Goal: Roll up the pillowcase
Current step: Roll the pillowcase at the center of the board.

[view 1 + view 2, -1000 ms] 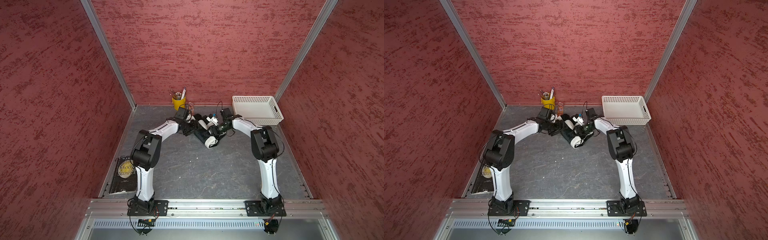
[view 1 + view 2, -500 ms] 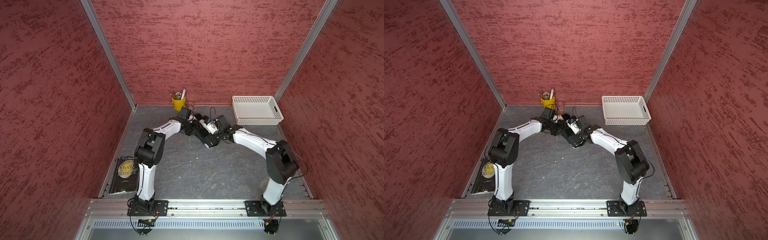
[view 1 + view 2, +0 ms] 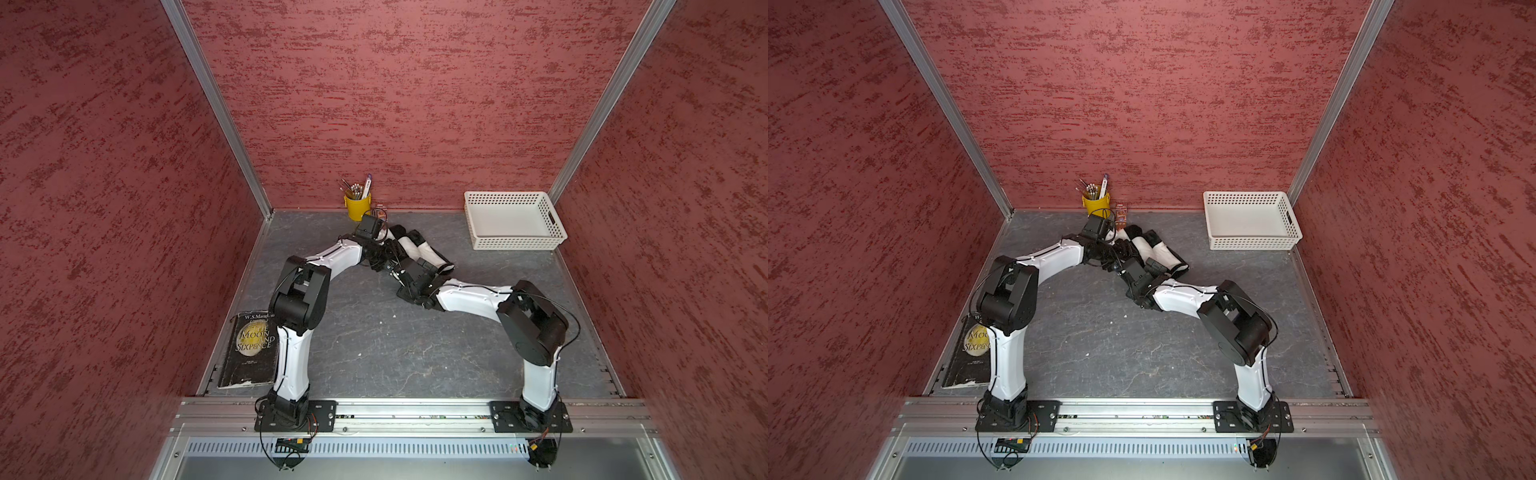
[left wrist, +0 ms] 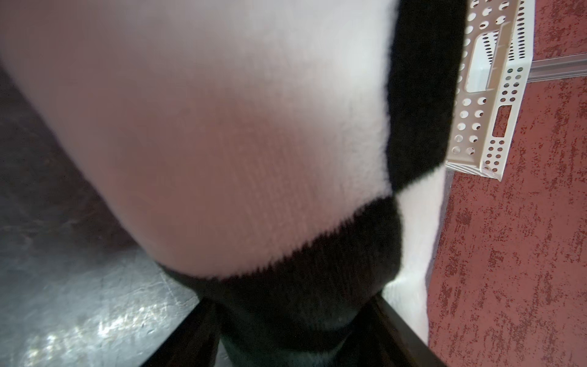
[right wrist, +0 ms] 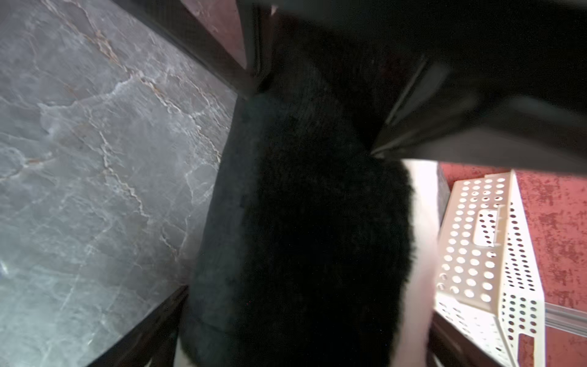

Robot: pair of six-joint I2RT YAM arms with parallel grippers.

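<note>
The black-and-white checked pillowcase [image 3: 426, 251] [image 3: 1160, 251] lies as a loose, partly finished roll, slantwise on the grey table near the back middle. My left gripper [image 3: 388, 253] [image 3: 1121, 251] sits at the roll's left end. In the left wrist view its dark fingers [image 4: 190, 333] press both sides of the plush pillowcase [image 4: 222, 143], so the left gripper [image 4: 292, 336] is shut on it. My right gripper [image 3: 432, 266] [image 3: 1158, 268] comes in low from the near side. In the right wrist view the right gripper [image 5: 298, 330] stands open, straddling the pillowcase [image 5: 317, 238].
A white perforated basket [image 3: 515, 241] [image 3: 1252, 243] stands at the back right, close behind the roll's right end. A yellow cup of pens [image 3: 357, 205] and a small carton [image 3: 1120, 214] stand by the back wall. A book [image 3: 251, 349] lies front left. Red walls enclose three sides.
The right arm has turned its gripper sharply and opened it wide round the roll. The left gripper has stayed on the roll's left end.
</note>
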